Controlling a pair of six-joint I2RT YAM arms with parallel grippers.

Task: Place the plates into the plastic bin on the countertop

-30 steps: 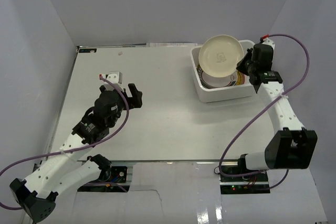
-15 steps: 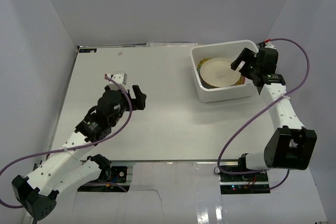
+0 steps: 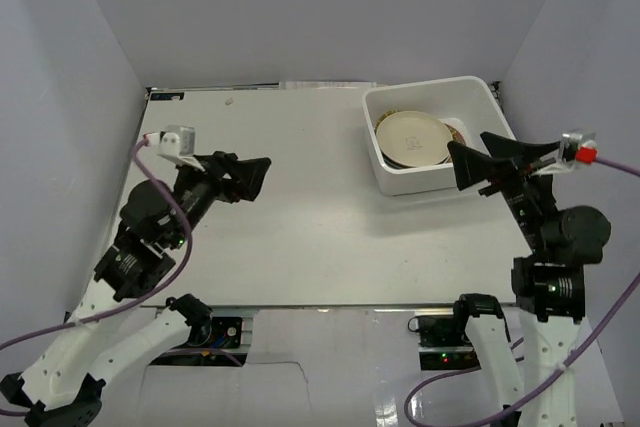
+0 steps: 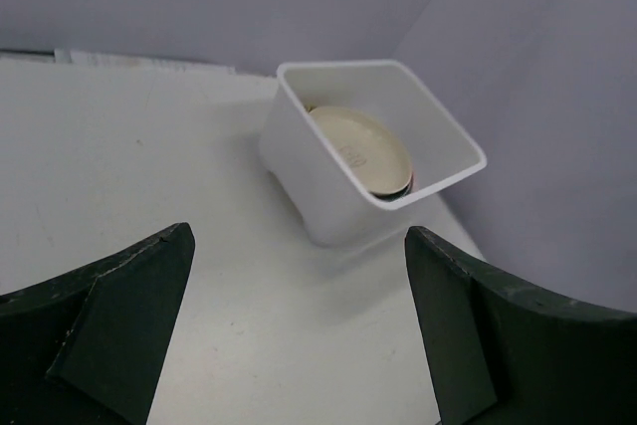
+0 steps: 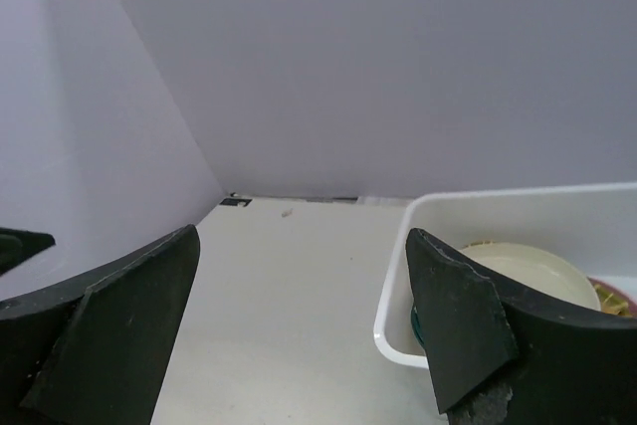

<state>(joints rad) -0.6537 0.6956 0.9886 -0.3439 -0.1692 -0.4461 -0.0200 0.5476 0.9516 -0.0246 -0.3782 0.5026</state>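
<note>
— Pale walls [image 3: 90, 37] all round, white countertop [image 3: 300, 217] below. At left of the top view, left gripper [image 3: 250, 177]: spread wide, grasping nothing, hanging above the surface.

— Any trouble from that side?

— Little, by the look of it. Well apart from everything that matters.

— And moving right?

— Upper right of centre, plastic bin [image 3: 420, 179], resting on the countertop with the plates [image 3: 410, 142] stacked inside. Cream plate [image 4: 358, 151] on top, sitting toward the bin's left side, with edges of others peeking out at its right. Impossible to count what lies underneath. No plate seen outside the bin, so probably finished, or close to it.

— Then the risk?

— Further right, right gripper [image 3: 475, 159]: released, jaws apart, nothing between them, hanging just beside the bin's lower right corner. Could clip the flared rim on a careless swing leftward, shoving or tipping the bin. Might also jolt that off-centre stack and slide the top plate against the wall. Safer to lift clear before turning.

— Anything else?

— Far right, purple cable [image 3: 620, 163] trailing out of frame. Could snag on a fast move.
</note>
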